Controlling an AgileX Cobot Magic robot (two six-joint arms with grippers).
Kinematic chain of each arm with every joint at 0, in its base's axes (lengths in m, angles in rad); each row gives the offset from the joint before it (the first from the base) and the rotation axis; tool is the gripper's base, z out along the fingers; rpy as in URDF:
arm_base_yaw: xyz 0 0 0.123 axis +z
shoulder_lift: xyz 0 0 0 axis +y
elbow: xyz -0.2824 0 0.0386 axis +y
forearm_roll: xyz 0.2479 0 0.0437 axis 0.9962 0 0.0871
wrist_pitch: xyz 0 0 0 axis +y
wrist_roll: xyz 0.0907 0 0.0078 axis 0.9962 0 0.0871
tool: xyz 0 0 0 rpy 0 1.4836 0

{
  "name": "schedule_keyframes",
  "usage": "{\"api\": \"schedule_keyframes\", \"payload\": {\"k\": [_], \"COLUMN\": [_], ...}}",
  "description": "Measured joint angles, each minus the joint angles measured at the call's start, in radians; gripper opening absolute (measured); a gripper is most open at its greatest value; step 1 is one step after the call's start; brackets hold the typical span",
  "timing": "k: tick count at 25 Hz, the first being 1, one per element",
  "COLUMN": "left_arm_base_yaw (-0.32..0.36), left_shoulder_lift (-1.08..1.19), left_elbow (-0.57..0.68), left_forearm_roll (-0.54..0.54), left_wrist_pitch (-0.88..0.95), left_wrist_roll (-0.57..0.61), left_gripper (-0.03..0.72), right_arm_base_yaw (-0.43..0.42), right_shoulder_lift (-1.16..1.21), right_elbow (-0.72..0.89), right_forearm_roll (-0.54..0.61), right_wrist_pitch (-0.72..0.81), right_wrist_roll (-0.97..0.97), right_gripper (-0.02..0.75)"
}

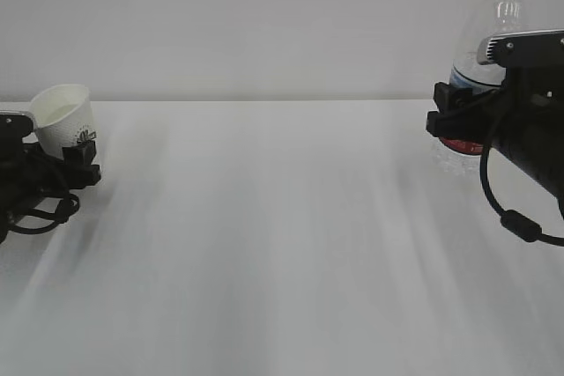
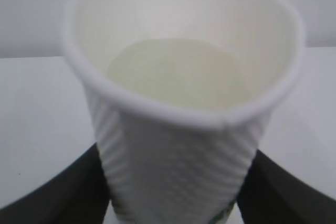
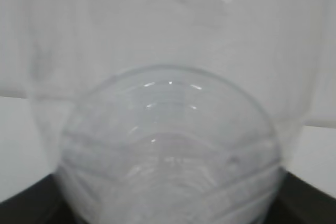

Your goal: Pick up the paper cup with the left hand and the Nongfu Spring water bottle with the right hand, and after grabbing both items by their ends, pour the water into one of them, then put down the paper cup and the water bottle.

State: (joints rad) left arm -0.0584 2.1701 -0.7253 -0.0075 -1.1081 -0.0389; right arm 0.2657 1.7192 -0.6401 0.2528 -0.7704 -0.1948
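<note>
The white paper cup point(image 1: 63, 121) with its dark leaf logo sits at the far left, tilted so its cream inside shows. My left gripper point(image 1: 55, 163) is shut on its lower part. In the left wrist view the cup point(image 2: 178, 103) fills the frame, its rim standing free above the black fingers point(image 2: 63, 195). At the far right the clear Nongfu Spring water bottle point(image 1: 493, 41) stands upright with its red neck ring on top. My right gripper point(image 1: 460, 121) is shut on its lower half, over the red label. The ribbed bottle point(image 3: 168, 145) fills the right wrist view. I cannot make out the water.
The white table point(image 1: 282, 235) stretches between the two arms against a plain white wall. A black cable point(image 1: 511, 217) loops down from the right arm, and a coil of cable point(image 1: 40, 213) lies by the left arm.
</note>
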Motion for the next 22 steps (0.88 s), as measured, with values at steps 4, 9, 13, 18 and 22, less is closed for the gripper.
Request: {"api": "schedule_keyframes", "payload": {"k": [4,9,13,18,22], "left_arm_base_yaw": [0.0,0.0,0.0,0.0,0.0], "left_shoulder_lift": [0.0,0.0,0.0,-0.002,-0.041], "left_elbow": [0.0,0.0,0.009,0.057,0.101], "left_forearm_roll": [0.0,0.002,0.007,0.007,0.007], "left_wrist_pitch": [0.0,-0.03,-0.033,-0.033,-0.033], "left_wrist_roll": [0.0,0.0,0.0,0.0,0.0], "left_gripper": [0.589,0.636,0.64,0.64,0.639], "right_arm_base_yaw": [0.0,0.0,0.0,0.0,0.0], "right_shoulder_lift": [0.0,0.0,0.0,0.0,0.0], "right_elbow": [0.0,0.0,0.0,0.0,0.0], "right_forearm_roll": [0.0,0.0,0.0,0.0,0.0], "right_wrist_pitch": [0.0,0.0,0.0,-0.002,-0.002], "right_wrist_roll": [0.0,0.0,0.0,0.0,0.0], "right_gripper": [0.503,0.503,0.503,0.503,0.503]}}
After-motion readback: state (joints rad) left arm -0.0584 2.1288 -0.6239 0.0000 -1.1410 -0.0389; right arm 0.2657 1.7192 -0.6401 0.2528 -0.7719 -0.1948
